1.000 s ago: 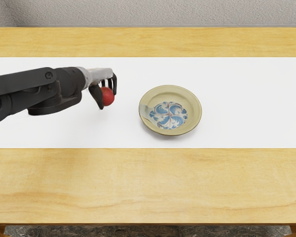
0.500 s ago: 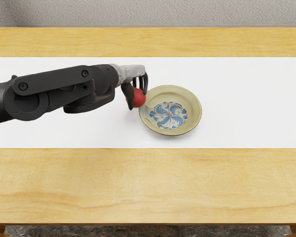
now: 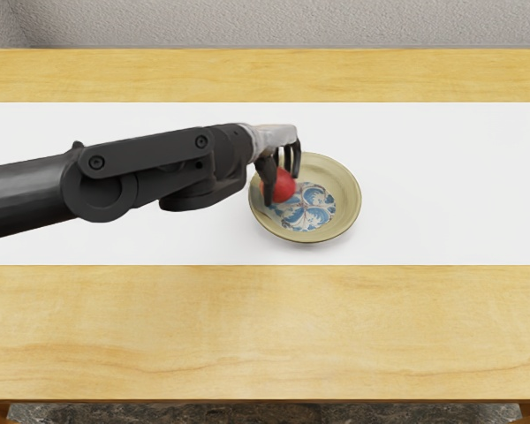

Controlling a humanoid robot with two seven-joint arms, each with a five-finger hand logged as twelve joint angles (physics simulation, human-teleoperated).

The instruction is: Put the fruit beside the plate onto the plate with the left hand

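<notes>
Table (image 3: 265,336): light wood. A bare strip of it lies nearer than the plate (image 3: 346,189).

Runner (image 3: 442,132): a white band across the table. The plate stands on it, with white showing on every side of the plate.

Plate: round, olive-tan rim, blue pattern at the centre.

Fruit (image 3: 283,185): small, red and round. It sits inside the plate's rim, over the left part of the plate at the edge of the blue pattern. Whether it rests on the plate surface cannot be determined.

Left hand (image 3: 279,164): positioned above the left part of the plate. The dark fingers (image 3: 295,159) are curled downward around the fruit and grip it.

Left arm (image 3: 115,177): dark, extending to the left of the plate over the runner.

A second bare wood strip lies beyond the plate.
</notes>
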